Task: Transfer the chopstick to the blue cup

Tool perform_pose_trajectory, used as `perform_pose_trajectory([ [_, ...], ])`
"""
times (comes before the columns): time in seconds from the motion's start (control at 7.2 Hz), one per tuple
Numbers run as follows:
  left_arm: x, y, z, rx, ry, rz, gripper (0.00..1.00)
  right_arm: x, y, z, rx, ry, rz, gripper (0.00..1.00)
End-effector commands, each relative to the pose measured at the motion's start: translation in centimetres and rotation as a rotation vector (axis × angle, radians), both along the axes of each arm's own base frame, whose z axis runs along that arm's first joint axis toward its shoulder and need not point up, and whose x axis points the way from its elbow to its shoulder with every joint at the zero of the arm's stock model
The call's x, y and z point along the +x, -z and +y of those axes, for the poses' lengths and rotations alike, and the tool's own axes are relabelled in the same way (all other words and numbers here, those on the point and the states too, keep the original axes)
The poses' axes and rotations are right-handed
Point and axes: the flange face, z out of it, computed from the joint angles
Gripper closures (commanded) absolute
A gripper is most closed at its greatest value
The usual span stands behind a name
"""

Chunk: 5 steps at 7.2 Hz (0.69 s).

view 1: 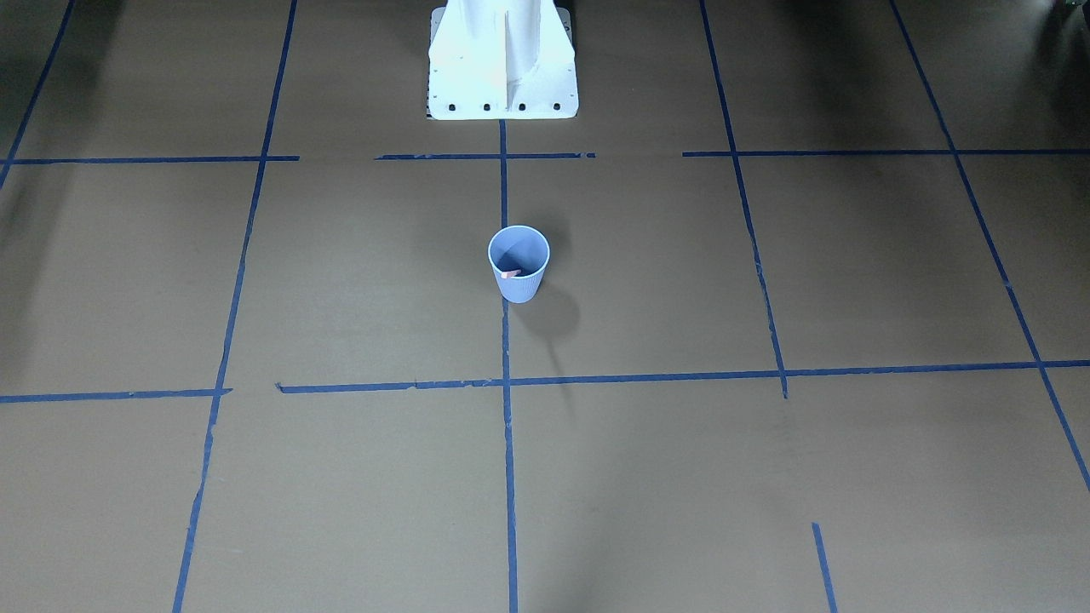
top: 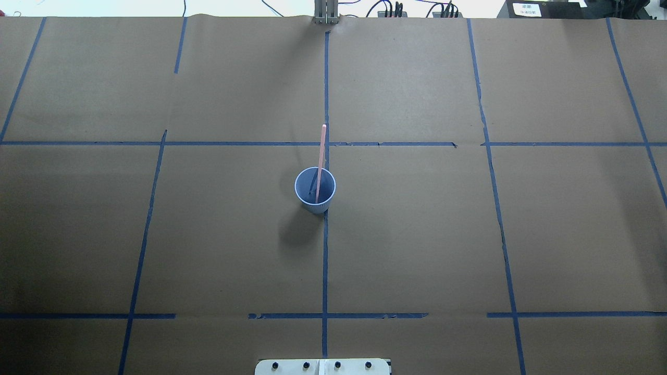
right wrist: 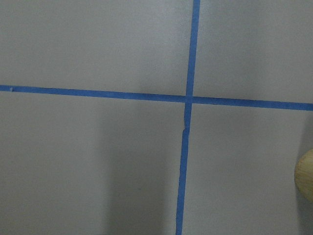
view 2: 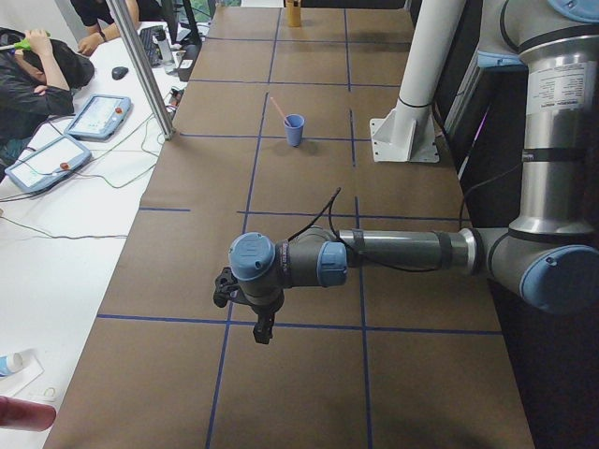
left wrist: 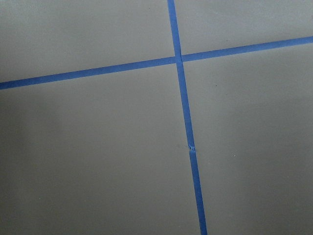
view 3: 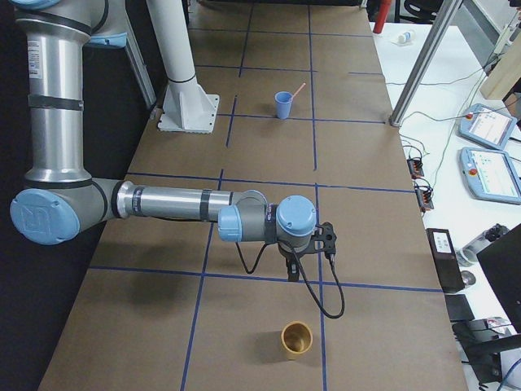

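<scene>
Blue cup (top: 315, 190) stands upright near the middle of the tabletop (top: 417, 234), on the centre tape line (top: 325, 260) and well clear of every edge. The chopstick (top: 321, 156) is inside it, leaning on the rim toward the edge opposite the robot. Left arm (view 2: 402, 251) lies level across the left end with its wrist bent down and the left gripper (view 2: 262, 327) above the paper. Right arm (view 3: 171, 202) is posed alike at the right end, right gripper (view 3: 291, 269) near a tan cup (view 3: 297, 339) (jaws of both wide open).
</scene>
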Motion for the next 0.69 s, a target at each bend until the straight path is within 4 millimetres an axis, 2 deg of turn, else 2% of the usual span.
perform_pose_trajectory([
  [0.0,0.0,0.13,-0.08,0.003,0.0,0.001,0.0,1.07,-0.53,0.05,-0.003,-0.018,0.057,0.0],
  [0.56,-0.01,0.11,-0.15,0.003,0.0,-0.001,0.0,1.16,-0.39,0.14,-0.003,-0.022,0.048,0.0],
])
